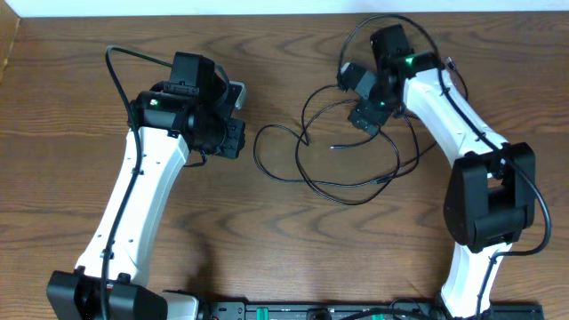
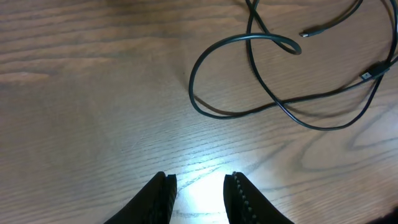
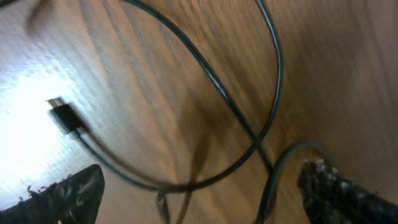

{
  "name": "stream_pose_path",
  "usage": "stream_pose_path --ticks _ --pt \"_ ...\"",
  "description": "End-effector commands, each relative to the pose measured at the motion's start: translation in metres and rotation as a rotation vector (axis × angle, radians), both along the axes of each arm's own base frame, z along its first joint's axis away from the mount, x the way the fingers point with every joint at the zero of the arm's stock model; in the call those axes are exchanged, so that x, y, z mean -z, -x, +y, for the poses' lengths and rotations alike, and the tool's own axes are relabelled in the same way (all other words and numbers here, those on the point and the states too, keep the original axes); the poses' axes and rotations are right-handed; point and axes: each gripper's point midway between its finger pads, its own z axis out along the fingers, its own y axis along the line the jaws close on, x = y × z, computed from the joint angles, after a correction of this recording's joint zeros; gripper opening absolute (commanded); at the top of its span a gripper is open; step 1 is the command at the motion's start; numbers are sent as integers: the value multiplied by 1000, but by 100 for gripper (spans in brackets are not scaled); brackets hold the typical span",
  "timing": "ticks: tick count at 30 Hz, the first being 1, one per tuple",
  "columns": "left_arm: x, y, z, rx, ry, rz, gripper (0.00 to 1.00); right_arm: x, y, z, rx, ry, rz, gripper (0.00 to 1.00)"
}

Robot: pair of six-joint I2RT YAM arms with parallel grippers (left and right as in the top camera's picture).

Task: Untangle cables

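The black cables (image 3: 211,78) lie in loose overlapping loops on the wooden counter (image 1: 267,249), right of centre and nearer the far edge than the near one.

The right gripper (image 3: 202,169) hangs low over the right part of the tangle. Its jaws are spread wide and hold nothing. Below it two strands cross, and a black plug (image 3: 62,118) lies flat on the wood to one side.

The left gripper (image 2: 199,180) is over bare wood on the left half of the counter. Its jaws are a little apart and empty, and the nearest loop (image 2: 190,84) lies well ahead of it.

The step in hand looks like a pick by the right arm. It would go best if the jaws closed on one strand only, away from the crossing, so the second strand is not pinched with it. Taking hold close behind the plug would give a free end that can be drawn out through the loops. A slow, low pull toward the right edge would slacken the crossings instead of cinching them. The left gripper could pin the nearest loop so the whole bundle does not drag along.
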Motion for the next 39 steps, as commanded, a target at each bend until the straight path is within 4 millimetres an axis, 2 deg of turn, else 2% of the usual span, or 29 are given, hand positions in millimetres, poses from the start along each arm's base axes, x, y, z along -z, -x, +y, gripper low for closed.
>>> stream_pose_path --ticks 1,10,15,22,23,24,25,27,28,33,37,39 --pt "3 1 1 -4 -1 12 32 9 -1 6 -123 19 -48 93" --pt "3 1 1 -12 1 15 32 13 -30 15 -123 -15 -183 92" --pt "3 1 1 -17 2 16 32 37 -37 17 -106 -20 -174 86" --pt "3 1 1 -18 2 16 32 66 -36 17 -74 -23 -126 80" --pt "3 1 1 -18 2 16 32 68 -36 17 -68 -24 -120 76" --pt "3 1 1 -18 2 16 32 71 -35 16 -68 -23 -115 68" --pt "3 1 1 -18 2 16 32 71 -35 16 -64 -24 -113 50" --pt "3 1 1 -18 3 15 32 71 -35 16 -56 -27 -113 1" --pt "2 1 1 -18 3 14 32 70 -37 16 -40 -29 -116 1" --pt "2 -2 1 -18 5 4 32 47 -46 15 75 -62 -148 1" --pt "1 -3 0 -18 6 -3 33 -11 -53 17 85 -101 -258 1" --pt "1 -3 0 -18 6 -3 33 -50 -55 17 88 -121 -336 1"
